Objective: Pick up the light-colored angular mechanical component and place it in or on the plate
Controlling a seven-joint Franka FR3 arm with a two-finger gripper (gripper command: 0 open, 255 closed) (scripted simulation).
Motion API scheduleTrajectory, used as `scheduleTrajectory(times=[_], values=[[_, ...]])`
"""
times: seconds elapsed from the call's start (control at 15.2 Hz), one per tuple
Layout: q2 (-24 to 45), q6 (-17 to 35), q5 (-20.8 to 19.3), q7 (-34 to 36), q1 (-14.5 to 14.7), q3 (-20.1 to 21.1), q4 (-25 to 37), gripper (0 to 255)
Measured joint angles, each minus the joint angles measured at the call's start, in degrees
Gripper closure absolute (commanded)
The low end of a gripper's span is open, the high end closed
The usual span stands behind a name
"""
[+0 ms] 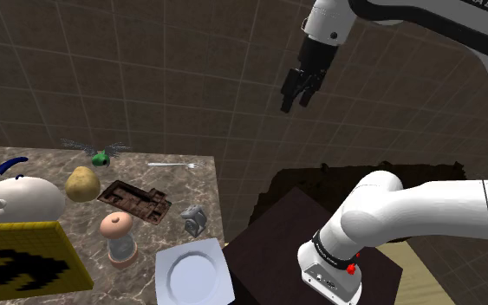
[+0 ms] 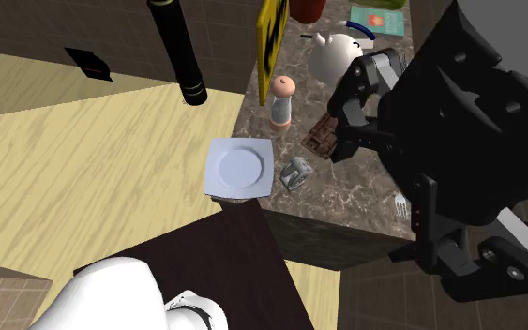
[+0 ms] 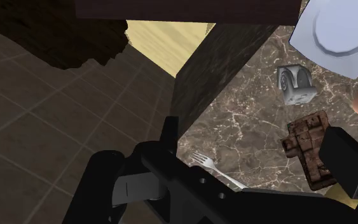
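Note:
The light grey angular mechanical component point(image 1: 194, 219) point(image 2: 295, 173) point(image 3: 294, 84) stands on the brown marble table point(image 1: 200, 178), near its edge. Beside it, at the table's corner, lies the white squarish plate point(image 1: 194, 274) point(image 2: 239, 169) point(image 3: 339, 28) with nothing on it. My black gripper point(image 1: 297, 92) point(image 2: 354, 111) point(image 3: 220, 146) hangs high in the air, off to the shoulder view's right of the table edge and well away from the component. Its fingers stand apart and hold nothing.
A brown moulded tray point(image 1: 135, 200) lies close behind the component, with a pink-topped jar point(image 1: 119, 239) beside the plate. A fork point(image 1: 171, 164), a potato point(image 1: 82, 183), a green dragonfly toy point(image 1: 100, 157), a white teapot point(image 1: 16, 197) and a yellow arrow sign point(image 1: 25, 260) are further off.

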Motion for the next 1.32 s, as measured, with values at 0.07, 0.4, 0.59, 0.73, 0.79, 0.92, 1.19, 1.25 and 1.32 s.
scheduleTrajectory(times=[0.07,0.4,0.59,0.73,0.79,0.92,1.19,1.25,1.32], values=[[0.0,0.0,0.0,0.0,0.0,0.0,0.0,0],[-1.12,7.42,1.97,2.29,1.02,3.2,-7.48,0],[-0.45,13.1,3.29,3.72,1.73,5.53,-11.69,0],[0.15,17.59,4.38,4.84,2.37,7.36,-14.99,0],[0.7,19.4,4.87,5.45,2.66,8.28,-15.94,0],[1.67,23.33,5.88,6.61,3.29,10.12,-18.35,0],[6.18,33.3,7.87,9.12,4.35,14.46,-22.65,0],[7.49,35.62,8.2,9.71,4.5,15.45,-23.35,0],[9.31,37.88,8.51,10.61,4.63,16.72,-23.45,0]])
